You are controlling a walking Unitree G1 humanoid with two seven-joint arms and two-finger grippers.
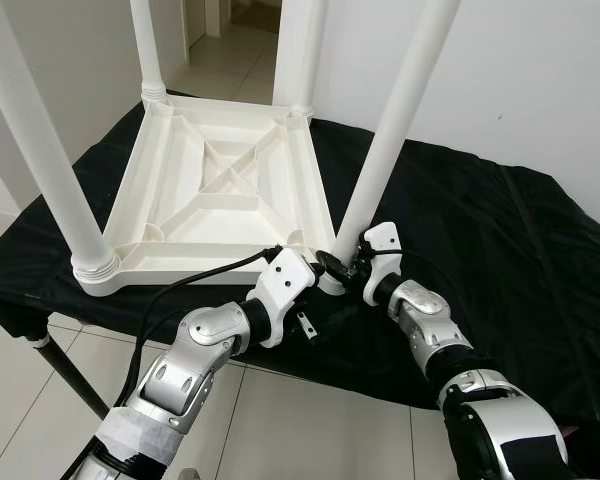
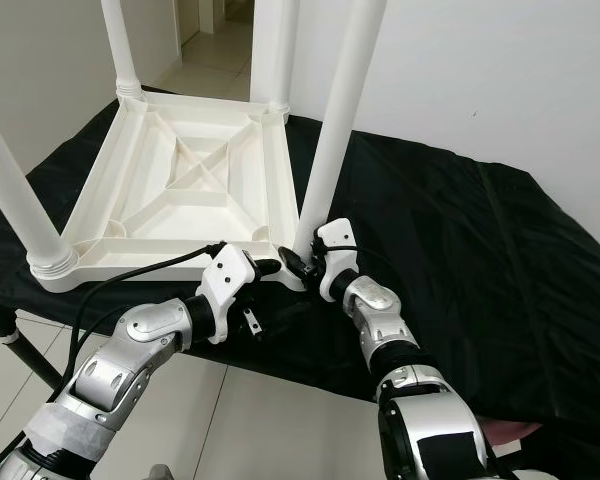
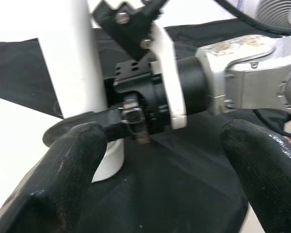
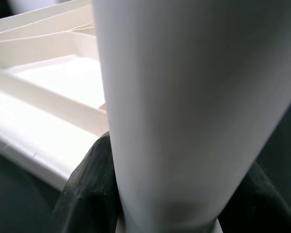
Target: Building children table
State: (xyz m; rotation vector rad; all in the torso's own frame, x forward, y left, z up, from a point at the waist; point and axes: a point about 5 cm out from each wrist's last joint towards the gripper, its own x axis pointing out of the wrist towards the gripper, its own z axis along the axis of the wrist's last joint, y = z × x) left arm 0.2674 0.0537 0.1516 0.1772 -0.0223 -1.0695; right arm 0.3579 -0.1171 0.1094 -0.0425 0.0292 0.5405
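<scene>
**Upside-down white table on a black-covered bench**

White walls and pale floor tiles sit behind a bench [image 1: 540, 260] with a black cloth over it. On the cloth lies the children table [image 1: 215, 185], turned upside down, so its ribbed underside faces up. It fills the side of the bench toward 10 o'clock. Four round white legs stand up from its corners. One leg [image 1: 395, 120] rises from the near right corner, at about 5 o'clock of the table top.

Both silver arms reach in to the bottom of that leg. The right tool [image 1: 348, 262] is at the foot of the leg, and in the right wrist view its black fingers [image 4: 87, 184] sit on both sides of the white leg, holding it. The left tool [image 1: 320, 262] comes in from 8 o'clock and stops just beside the right one. In the left wrist view its two black fingers [image 3: 63, 174] are spread wide, with nothing between them.

A black cable [image 1: 195, 275] runs along the left arm.
</scene>
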